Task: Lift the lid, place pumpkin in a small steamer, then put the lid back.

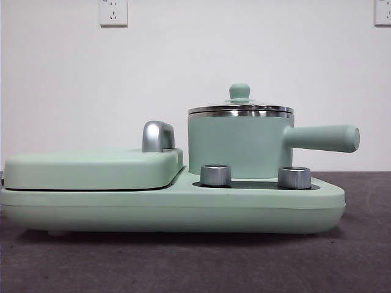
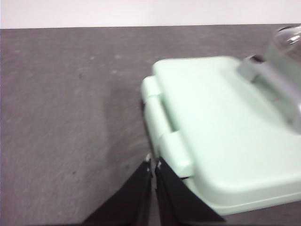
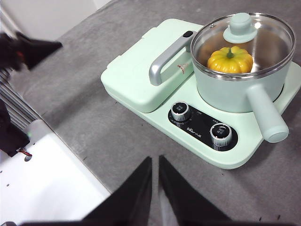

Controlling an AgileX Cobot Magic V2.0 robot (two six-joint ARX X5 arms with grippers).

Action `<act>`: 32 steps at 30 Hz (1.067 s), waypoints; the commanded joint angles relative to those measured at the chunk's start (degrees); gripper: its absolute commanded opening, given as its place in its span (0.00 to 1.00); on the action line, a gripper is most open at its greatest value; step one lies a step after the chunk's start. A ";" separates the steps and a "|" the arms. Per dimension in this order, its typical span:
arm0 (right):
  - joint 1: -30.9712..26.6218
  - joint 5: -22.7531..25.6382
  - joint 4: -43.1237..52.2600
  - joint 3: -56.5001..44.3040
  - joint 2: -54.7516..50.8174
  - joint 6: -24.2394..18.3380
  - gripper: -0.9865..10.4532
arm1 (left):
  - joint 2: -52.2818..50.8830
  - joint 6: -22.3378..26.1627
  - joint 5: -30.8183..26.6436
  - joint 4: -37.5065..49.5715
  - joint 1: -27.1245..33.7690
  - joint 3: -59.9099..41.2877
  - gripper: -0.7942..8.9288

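Pumpkin (image 3: 230, 59) inside the small steamer (image 3: 235, 89), lid (image 3: 242, 33) seated on its rim — steamer on the mint-green base (image 3: 155, 117). Left gripper (image 2: 153, 165) beside the base's flat cover (image 2: 221, 127), fingers together; right gripper (image 3: 155, 162) well clear of the steamer, fingers together.

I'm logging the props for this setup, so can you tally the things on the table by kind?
Cooker base: 1
Flat cover: 1
Small steamer: 1
Lid: 1
Pumpkin: 1
Control knobs: 2
Total: 7
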 commanded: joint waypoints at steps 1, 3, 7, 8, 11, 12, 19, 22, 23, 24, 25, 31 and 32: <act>0.39 -0.02 0.48 0.48 0.11 -0.26 0.10 | -3.89 0.61 -0.20 3.39 1.79 -6.29 0.10; 0.39 -0.02 0.48 0.48 0.11 -0.26 0.10 | -6.32 0.46 -0.20 4.63 2.67 -9.81 0.10; 0.39 -0.04 0.48 0.48 0.11 -0.26 0.10 | -8.33 0.46 -0.31 5.35 3.48 -14.10 0.10; 0.39 -0.04 0.46 0.48 0.11 -0.26 0.10 | -8.33 0.46 -0.46 5.42 3.52 -14.69 0.10; 0.39 -0.02 0.48 0.48 0.11 -0.26 0.10 | -8.33 0.70 -3.28 7.41 3.65 -15.67 0.10; 0.39 -0.02 0.48 0.48 0.11 -0.26 0.10 | -8.33 0.66 -4.57 9.05 3.69 -16.02 0.10; 0.39 -0.02 0.48 0.48 0.11 -0.26 0.10 | -8.33 -0.02 -6.62 18.32 3.74 -19.28 0.10; 0.39 -0.04 0.48 0.48 0.11 -0.26 0.10 | -8.33 0.02 -6.62 18.36 3.76 -19.28 0.10; 0.39 -0.04 0.48 0.48 0.11 -0.26 0.10 | -8.33 0.04 -6.62 18.36 3.76 -19.28 0.10; 0.39 -0.04 0.48 0.48 0.11 -0.26 0.10 | -8.31 0.02 -6.62 18.36 3.76 -19.28 0.10; 0.39 -0.04 0.48 0.48 0.11 -0.26 0.10 | -8.26 0.02 -6.62 18.36 3.76 -19.28 0.10; 0.39 -0.04 0.48 0.48 0.11 -0.26 0.10 | -8.28 0.02 -6.62 18.36 3.76 -19.28 0.10; 0.39 -0.04 0.48 0.48 0.11 -0.26 0.10 | -8.26 0.02 -6.62 18.36 3.76 -19.28 0.10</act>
